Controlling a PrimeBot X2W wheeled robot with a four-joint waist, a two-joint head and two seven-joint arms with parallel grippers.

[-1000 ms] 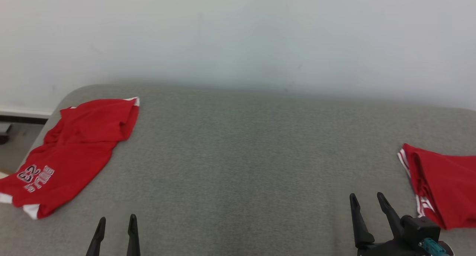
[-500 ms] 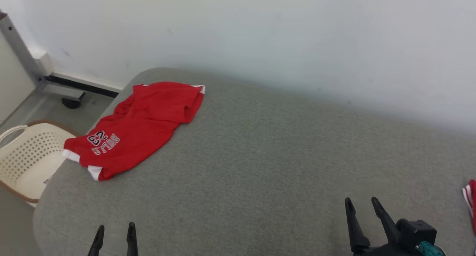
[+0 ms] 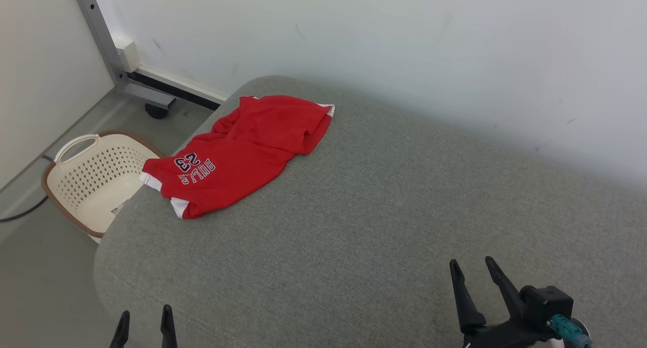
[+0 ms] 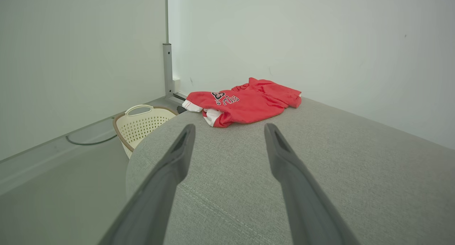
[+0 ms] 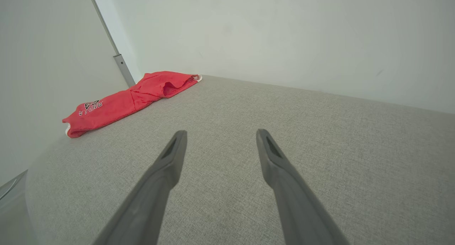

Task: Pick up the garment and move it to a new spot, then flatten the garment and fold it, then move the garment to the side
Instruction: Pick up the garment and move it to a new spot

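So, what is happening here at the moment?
A two-armed robot faces a grey padded surface. A red garment lies crumpled at its far left corner, beside a cream basket on the floor. Both pairs of jaws stand open and empty at the near side, far from the garment; nothing is picked up yet.

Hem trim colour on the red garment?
White, on the rumpled red fabric garment; clearest in the head view.

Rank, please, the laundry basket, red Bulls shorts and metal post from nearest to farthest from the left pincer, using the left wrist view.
1. red Bulls shorts, straight ahead.
2. laundry basket, low on the left.
3. metal post, far corner, behind both.
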